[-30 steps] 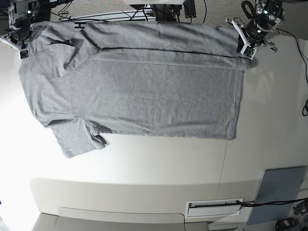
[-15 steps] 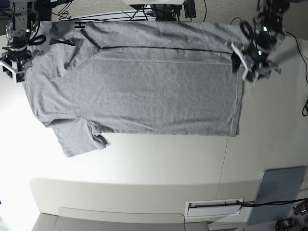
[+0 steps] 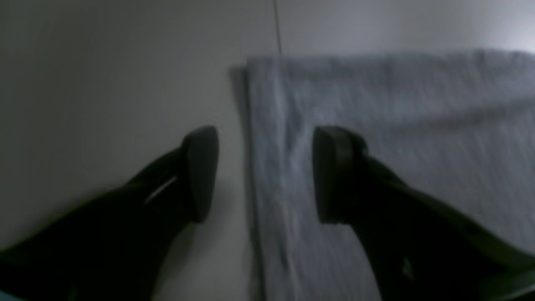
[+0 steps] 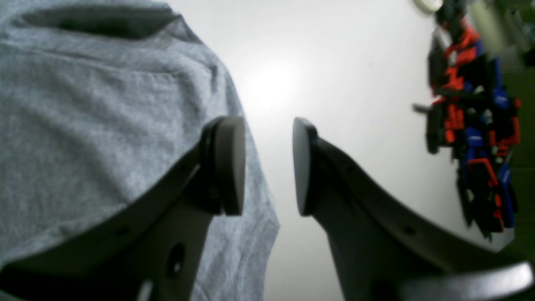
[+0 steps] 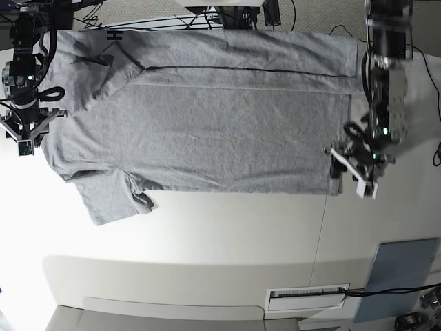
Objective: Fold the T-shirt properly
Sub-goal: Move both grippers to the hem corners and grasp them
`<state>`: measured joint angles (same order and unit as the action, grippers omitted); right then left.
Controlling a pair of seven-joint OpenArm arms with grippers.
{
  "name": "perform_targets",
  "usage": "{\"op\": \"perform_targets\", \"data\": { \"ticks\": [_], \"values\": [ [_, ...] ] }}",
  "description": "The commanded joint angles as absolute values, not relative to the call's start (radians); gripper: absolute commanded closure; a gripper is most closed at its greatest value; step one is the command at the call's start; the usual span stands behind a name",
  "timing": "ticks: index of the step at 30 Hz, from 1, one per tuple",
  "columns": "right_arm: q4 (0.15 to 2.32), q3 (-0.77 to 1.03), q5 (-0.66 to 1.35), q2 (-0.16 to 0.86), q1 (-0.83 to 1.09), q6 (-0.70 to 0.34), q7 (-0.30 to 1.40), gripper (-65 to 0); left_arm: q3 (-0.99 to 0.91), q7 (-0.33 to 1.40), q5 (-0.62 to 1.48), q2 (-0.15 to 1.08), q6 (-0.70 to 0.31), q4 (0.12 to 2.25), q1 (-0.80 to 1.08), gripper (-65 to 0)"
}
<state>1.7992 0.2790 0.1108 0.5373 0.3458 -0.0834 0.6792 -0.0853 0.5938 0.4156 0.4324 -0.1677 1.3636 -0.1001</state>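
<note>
The heather-grey T-shirt (image 5: 207, 117) lies spread flat on the white table (image 5: 227, 234), plain side up. A strip along its far edge is folded over, and one sleeve (image 5: 114, 200) sticks out toward the front. My left gripper (image 5: 350, 172) hovers open at the hem's front corner. In the left wrist view the left gripper (image 3: 265, 173) straddles the T-shirt (image 3: 397, 125) edge, one finger over cloth, one over table. My right gripper (image 5: 26, 141) stands open beside the shoulder. In the right wrist view the right gripper (image 4: 267, 165) holds nothing, with the T-shirt (image 4: 83, 125) under its left finger.
A grey-blue flat panel (image 5: 400, 276) lies at the front right, beside a white labelled plate (image 5: 306, 296). Cables (image 5: 172, 17) run along the far edge. A cluster of red, blue and black parts (image 4: 472, 125) shows off the table's side in the right wrist view.
Both grippers let go of the shirt's far edge, opened, and moved toward the front along the shirt's two sides. The far strip now lies folded over.
</note>
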Motion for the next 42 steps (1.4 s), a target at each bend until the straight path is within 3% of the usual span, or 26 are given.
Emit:
{"op": "perform_targets", "data": {
  "ticks": [1,9,13,25,30,35,42],
  "values": [
    [1.813,0.289,0.109,0.557,0.338,-0.078,0.661,-19.4,-0.089,0.577,0.442,0.446,-0.188,1.342,-0.147,-36.5],
    [1.813,0.289,0.11,0.557,0.338,-0.079,0.702,-19.4,-0.089,0.577,0.477,0.446,-0.294,1.06,-0.326,-36.5],
    [1.813,0.289,0.113,0.557,0.338,-0.079,0.703,-19.4,-0.089,0.603,0.472,0.446,-0.341,1.026,-0.35,-35.8],
    [1.813,0.289,0.134,0.557,0.338,-0.08,0.712,-19.4,-0.088,0.609,0.465,0.399,-0.341,1.026,-0.349,-33.4],
    [1.813,0.289,0.142,0.556,0.338,-0.114,0.73,-19.4,-0.088,0.583,0.368,0.371,-0.24,1.026,-0.349,-33.4],
    [1.813,0.289,0.143,0.557,0.338,-0.118,0.73,-19.4,-0.088,0.607,0.343,0.352,-0.229,1.026,-0.346,-33.2],
    [1.813,0.289,0.143,0.557,0.335,-0.123,0.727,-19.4,-0.088,0.667,0.344,0.347,-0.342,1.026,-0.346,-14.8]
  ]
}}
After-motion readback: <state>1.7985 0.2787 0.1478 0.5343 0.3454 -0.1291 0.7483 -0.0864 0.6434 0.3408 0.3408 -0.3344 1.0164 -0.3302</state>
